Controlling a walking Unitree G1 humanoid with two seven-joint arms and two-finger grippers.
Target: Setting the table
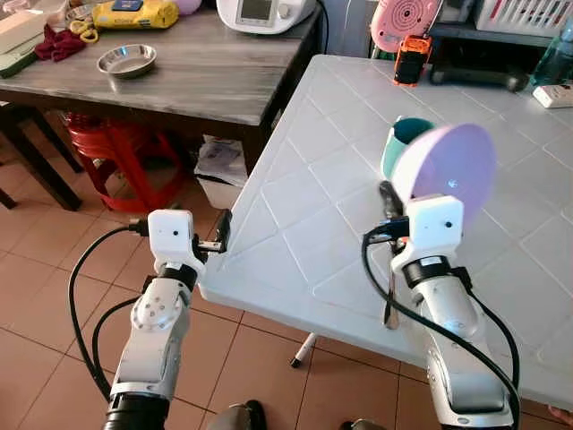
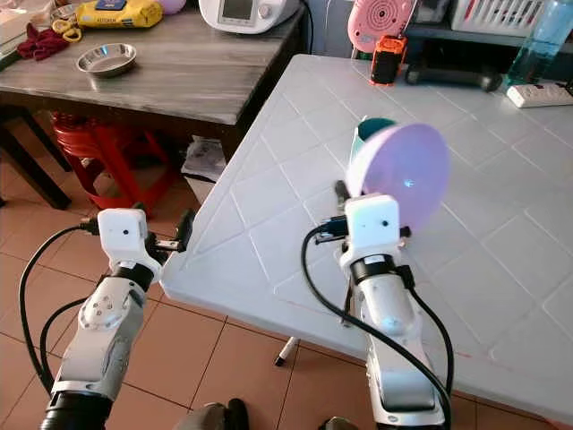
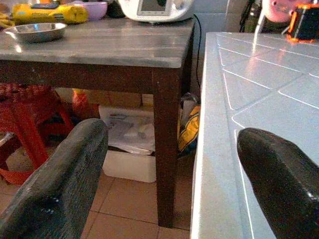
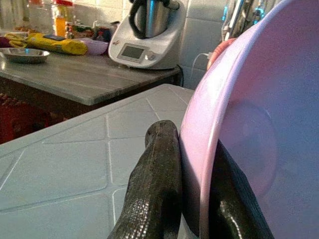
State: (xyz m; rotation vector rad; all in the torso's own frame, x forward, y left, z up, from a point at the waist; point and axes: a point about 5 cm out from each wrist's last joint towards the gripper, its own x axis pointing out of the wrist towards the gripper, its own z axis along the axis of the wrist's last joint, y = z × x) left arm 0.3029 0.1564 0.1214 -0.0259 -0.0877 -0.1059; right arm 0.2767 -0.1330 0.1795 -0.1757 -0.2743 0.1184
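Note:
My right gripper (image 4: 194,149) is shut on the rim of a lilac bowl (image 1: 448,166), holding it on edge above the white tiled table (image 1: 304,215). One finger (image 4: 157,164) lies on the bowl's back; the other is partly hidden inside it. A teal cup (image 1: 405,134) stands just behind the bowl. A thin metal utensil (image 1: 391,300) lies on the table under my right wrist. My left gripper (image 3: 172,134) is open and holds nothing, level with the near left corner of the white table (image 3: 259,99).
A dark wooden table (image 1: 206,72) at the left carries a steel bowl (image 1: 126,60), a yellow packet and a white appliance (image 1: 264,11). Red stools (image 1: 125,152) and a white bin (image 1: 219,175) sit beneath it. An orange-black device (image 1: 412,58) and a power strip (image 1: 555,96) lie at the white table's far side.

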